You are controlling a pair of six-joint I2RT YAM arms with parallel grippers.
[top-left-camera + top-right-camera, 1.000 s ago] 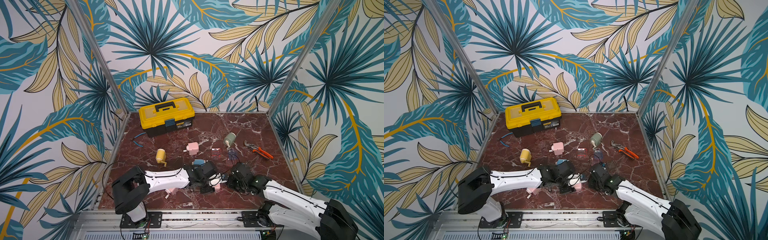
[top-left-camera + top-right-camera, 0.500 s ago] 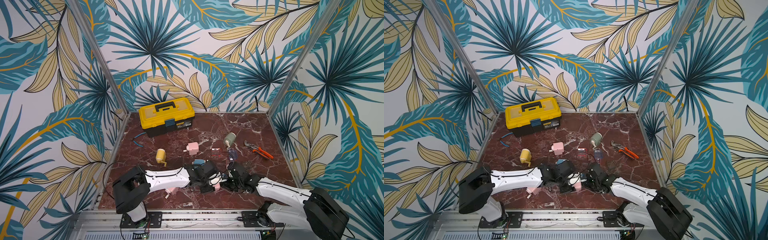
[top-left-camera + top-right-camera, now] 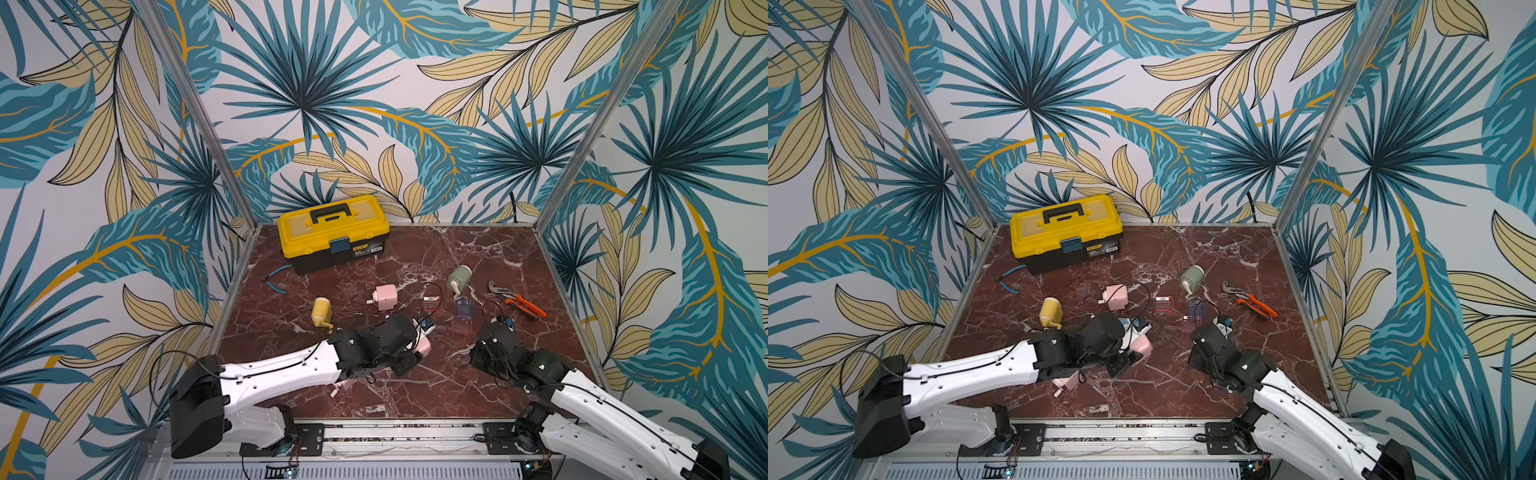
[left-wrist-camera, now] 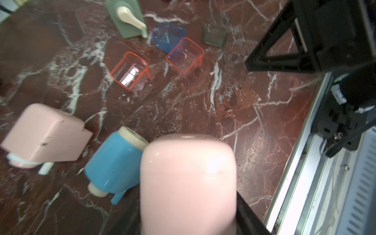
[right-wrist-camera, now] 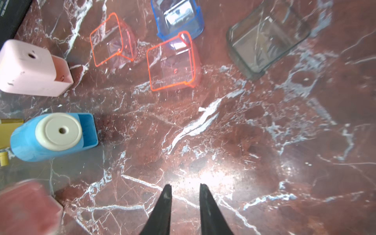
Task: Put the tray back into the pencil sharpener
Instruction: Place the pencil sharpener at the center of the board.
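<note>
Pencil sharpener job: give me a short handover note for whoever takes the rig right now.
Left hand: shut on a pink pencil sharpener.
Right hand: open, empty, over bare table.
Trays: an orange tray, a second orange tray, a blue tray and a grey tray lie loose on the table.
Done: sharpener gripped; whether it already holds a tray cannot be told.
Left: probably check that, then slide in a fitting tray.

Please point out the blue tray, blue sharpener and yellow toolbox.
blue tray (image 5: 178, 19): right wrist view, inside
blue sharpener (image 5: 59, 132): right wrist view, cream disc
yellow toolbox (image 3: 328, 230): in a top view, lid
</note>
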